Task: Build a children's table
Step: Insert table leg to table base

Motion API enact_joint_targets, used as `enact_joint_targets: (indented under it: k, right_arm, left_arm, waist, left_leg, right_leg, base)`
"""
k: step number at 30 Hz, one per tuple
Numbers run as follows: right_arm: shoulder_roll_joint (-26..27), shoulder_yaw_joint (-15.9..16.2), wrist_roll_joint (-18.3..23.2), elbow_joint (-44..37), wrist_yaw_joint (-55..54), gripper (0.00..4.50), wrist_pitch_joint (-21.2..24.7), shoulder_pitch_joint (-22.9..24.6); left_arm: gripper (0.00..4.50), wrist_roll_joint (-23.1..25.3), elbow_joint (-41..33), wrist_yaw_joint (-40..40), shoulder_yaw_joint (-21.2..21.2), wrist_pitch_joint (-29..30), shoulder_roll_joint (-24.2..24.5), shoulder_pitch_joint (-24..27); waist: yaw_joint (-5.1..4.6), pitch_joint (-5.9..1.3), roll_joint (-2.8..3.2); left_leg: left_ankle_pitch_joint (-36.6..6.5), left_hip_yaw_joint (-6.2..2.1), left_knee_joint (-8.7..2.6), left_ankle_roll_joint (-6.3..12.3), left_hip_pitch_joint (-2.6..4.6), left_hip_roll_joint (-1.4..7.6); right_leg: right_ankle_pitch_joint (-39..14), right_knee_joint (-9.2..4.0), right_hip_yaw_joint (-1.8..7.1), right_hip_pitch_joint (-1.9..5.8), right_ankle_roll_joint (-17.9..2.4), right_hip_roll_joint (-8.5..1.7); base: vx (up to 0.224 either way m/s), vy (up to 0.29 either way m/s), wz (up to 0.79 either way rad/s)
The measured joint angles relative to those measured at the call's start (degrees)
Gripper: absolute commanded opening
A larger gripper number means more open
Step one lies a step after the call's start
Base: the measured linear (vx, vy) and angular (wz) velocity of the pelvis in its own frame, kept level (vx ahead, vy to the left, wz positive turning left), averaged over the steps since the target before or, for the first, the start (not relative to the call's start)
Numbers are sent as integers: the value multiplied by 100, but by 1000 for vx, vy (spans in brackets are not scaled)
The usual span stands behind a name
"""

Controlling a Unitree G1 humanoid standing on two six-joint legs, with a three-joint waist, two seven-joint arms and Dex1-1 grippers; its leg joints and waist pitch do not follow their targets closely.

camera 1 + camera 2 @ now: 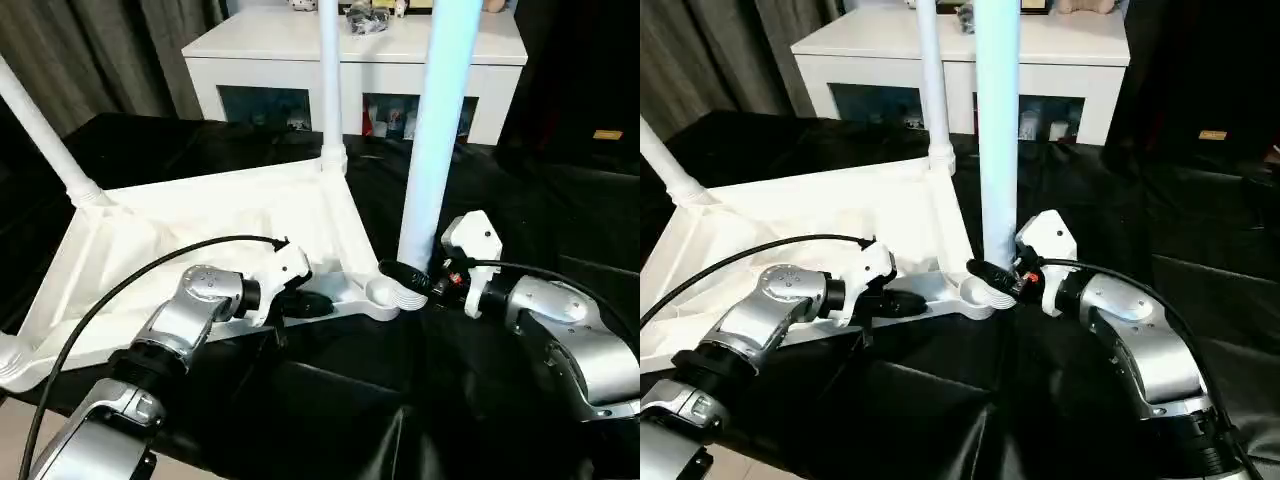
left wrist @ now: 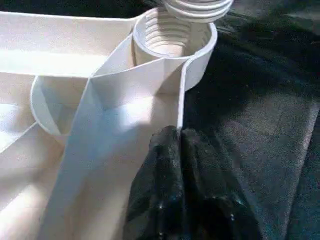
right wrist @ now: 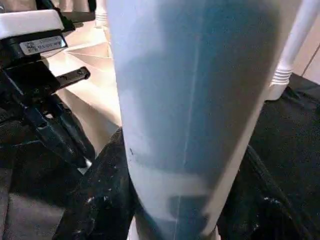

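- Black cloth [image 1: 520, 210] covers your work surface, and behind it a white cabinet [image 1: 360, 60] with dark glass doors stands against a curtained wall.
- Your left gripper [image 1: 300, 303] has its two black fingers [image 2: 170, 175] pressed together on the thin raised rim of the tabletop [image 1: 200, 240], just short of the near corner socket [image 2: 172, 42].
- Your right gripper [image 1: 408, 280] stands part-way apart, its fingers [image 3: 100, 200] wrapped on either side of the lower end of a loose leg [image 1: 440, 120].
- You are holding that leg upright, its threaded end just above and beside the near corner socket; you cannot tell whether the threads have entered.
- You have the children's table lying upside down on the cloth, ribbed underside up, tilted a little toward you.
- You can see two legs already standing in their sockets: one at the far corner [image 1: 330, 80], rising straight, and one at the left corner [image 1: 40, 130], leaning out to the left.
- You also see a black cable [image 1: 130, 285] looping from the left wrist over the tabletop.
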Motion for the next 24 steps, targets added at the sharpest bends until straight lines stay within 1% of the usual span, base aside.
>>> enact_joint_targets:
  k: [3,6,11,12,13,15,16,21,22,24]
  right_arm:
    - [1,24,-31,58,3,185,-7,-84]
    - [3,56,-47,73,4,185,-20,-147]
    - [4,129,-57,73,28,185,-25,-147]
    - [4,130,-60,73,53,185,-36,-147]
    - [4,130,-62,73,67,185,-57,-147]
    - [4,130,-64,74,77,185,-97,-148]
    - [4,130,-66,82,78,185,-106,-148]
    - [5,132,-68,103,77,185,-109,-148]
    - [7,133,-68,103,77,185,-110,-150]
    - [14,134,-68,103,77,185,-111,-151]
  left_arm:
    - [2,109,62,2,-27,-96,1,-29]
    - [2,233,108,30,-97,-207,2,-81]
    - [2,381,149,32,-192,-247,51,-158]
    - [45,380,133,12,-185,-184,56,-158]
    - [57,371,123,1,-172,-131,59,-158]
    - [59,379,185,0,-171,93,58,-150]
    - [68,403,275,3,-173,128,58,-134]
    - [68,460,378,58,-170,-54,46,-154]
    - [52,459,392,57,-170,-57,36,-161]
    - [33,463,421,22,-171,-72,28,-175]
  waist:
    - [2,-1,1]
    - [6,-3,4]
    - [-22,-7,10]
    - [-34,-8,11]
    - [-44,-8,12]
    - [-73,-9,18]
    - [-84,-8,18]
    - [-86,-14,29]
    - [-84,-17,34]
    - [-87,-17,43]
  left_leg:
    - [0,0,0,1,0,0]
    - [0,0,0,0,16,0]
    - [-1,0,-4,-2,40,0]
    - [-1,0,-7,-2,42,0]
    - [-1,0,-9,-2,43,0]
    - [-1,0,-12,-2,42,0]
    - [-1,0,-15,-2,39,0]
    - [0,-2,-23,-2,35,0]
    - [0,-2,-27,-2,35,0]
    - [0,0,-39,-2,34,-1]
  right_leg:
    - [0,-1,0,1,0,0]
    - [0,-1,0,15,0,-1]
    - [-5,-1,1,33,8,-1]
    - [-20,-1,0,34,33,-1]
    - [-21,-1,0,34,35,-1]
    - [-21,-1,0,33,35,-1]
    - [-21,-1,0,31,35,0]
    - [-7,-4,-1,32,10,-1]
    - [-6,-10,-1,33,10,-1]
    - [-5,-26,-1,37,8,-1]
  base:
    - [0,0,0]
    - [0,0,0]
    - [0,0,0]
    - [0,0,0]
    - [0,0,0]
    - [0,0,0]
    - [0,0,0]
    - [0,0,0]
    - [0,0,0]
    - [0,0,0]
